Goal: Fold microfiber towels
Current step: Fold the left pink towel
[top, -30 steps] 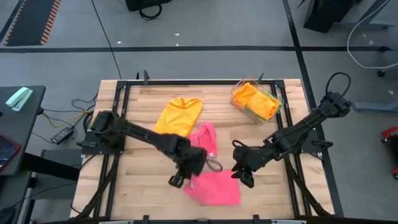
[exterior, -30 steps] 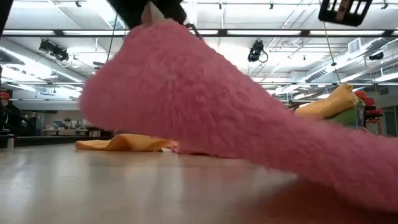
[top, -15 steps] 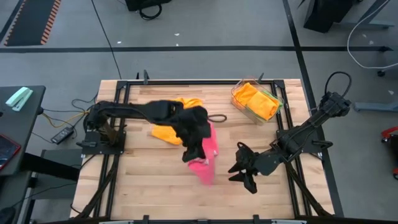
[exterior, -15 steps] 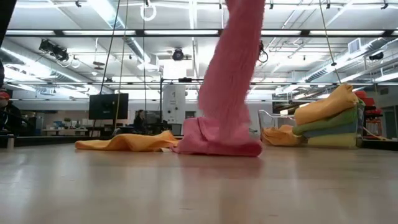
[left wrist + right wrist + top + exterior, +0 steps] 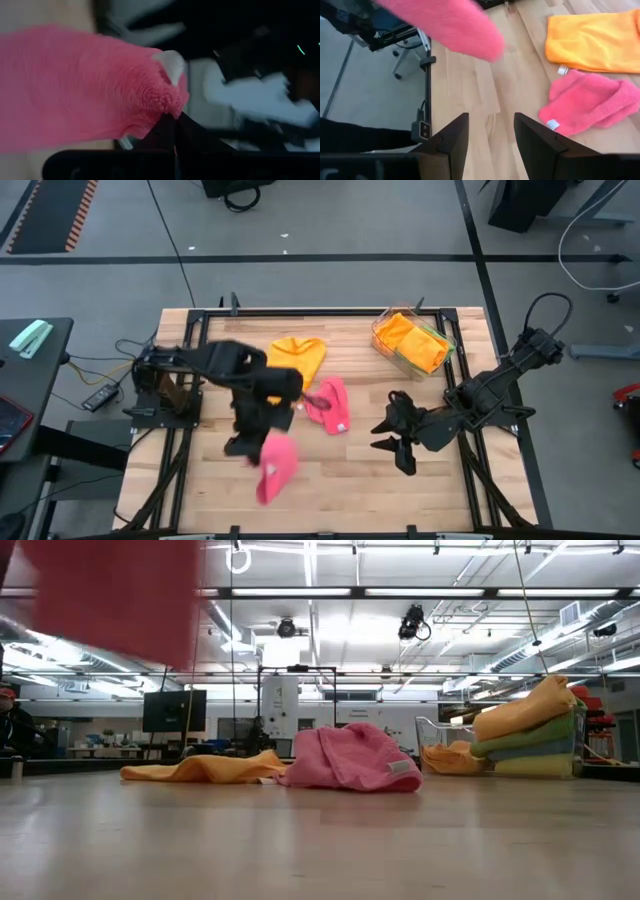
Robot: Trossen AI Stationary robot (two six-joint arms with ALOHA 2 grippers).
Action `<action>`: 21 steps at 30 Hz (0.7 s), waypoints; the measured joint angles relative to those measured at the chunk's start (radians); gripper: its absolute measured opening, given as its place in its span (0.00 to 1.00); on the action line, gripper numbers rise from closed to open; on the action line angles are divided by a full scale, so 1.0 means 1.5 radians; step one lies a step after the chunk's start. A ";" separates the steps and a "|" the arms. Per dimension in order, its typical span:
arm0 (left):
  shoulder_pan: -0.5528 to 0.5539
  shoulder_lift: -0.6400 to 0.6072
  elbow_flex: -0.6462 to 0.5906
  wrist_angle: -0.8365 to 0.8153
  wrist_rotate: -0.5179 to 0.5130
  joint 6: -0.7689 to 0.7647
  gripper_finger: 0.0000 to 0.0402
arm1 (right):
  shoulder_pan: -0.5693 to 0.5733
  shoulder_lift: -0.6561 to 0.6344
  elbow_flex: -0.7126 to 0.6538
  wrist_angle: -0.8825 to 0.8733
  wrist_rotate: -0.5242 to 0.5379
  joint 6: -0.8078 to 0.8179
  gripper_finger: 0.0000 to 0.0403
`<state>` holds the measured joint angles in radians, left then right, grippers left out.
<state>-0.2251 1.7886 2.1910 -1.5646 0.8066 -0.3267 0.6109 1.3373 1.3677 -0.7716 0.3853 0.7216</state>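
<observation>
Over the table's left half I see my left gripper [image 5: 258, 442] clenched on a hanging pink towel [image 5: 276, 468], right gripper [image 5: 397, 442] open, empty.

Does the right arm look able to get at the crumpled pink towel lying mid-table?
Probably yes: the right gripper is open and empty, the pink towel lies just beside it, and only bare table lies between.

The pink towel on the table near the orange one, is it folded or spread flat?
Neither: the pink towel lies bunched in a lump beside the flat orange towel; the low view shows it heaped. A second pink towel hangs from the shut left gripper.
</observation>
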 joint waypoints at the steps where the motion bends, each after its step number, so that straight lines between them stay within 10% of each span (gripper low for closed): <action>1: -0.012 0.000 -0.003 -0.003 0.021 0.009 0.02 | 0.000 0.000 0.000 0.000 0.004 0.000 0.41; 14: 0.065 0.138 -0.264 0.015 -0.012 0.365 0.01 | 0.000 0.000 0.000 0.013 0.009 0.031 0.41; 21: 0.124 0.145 -0.397 0.098 -0.044 0.319 0.01 | 0.001 0.001 -0.001 0.011 0.004 0.041 0.41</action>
<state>-0.0391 2.0060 1.5955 -1.4174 0.7407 0.1514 0.6121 1.3390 1.3666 -0.7546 0.3918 0.7823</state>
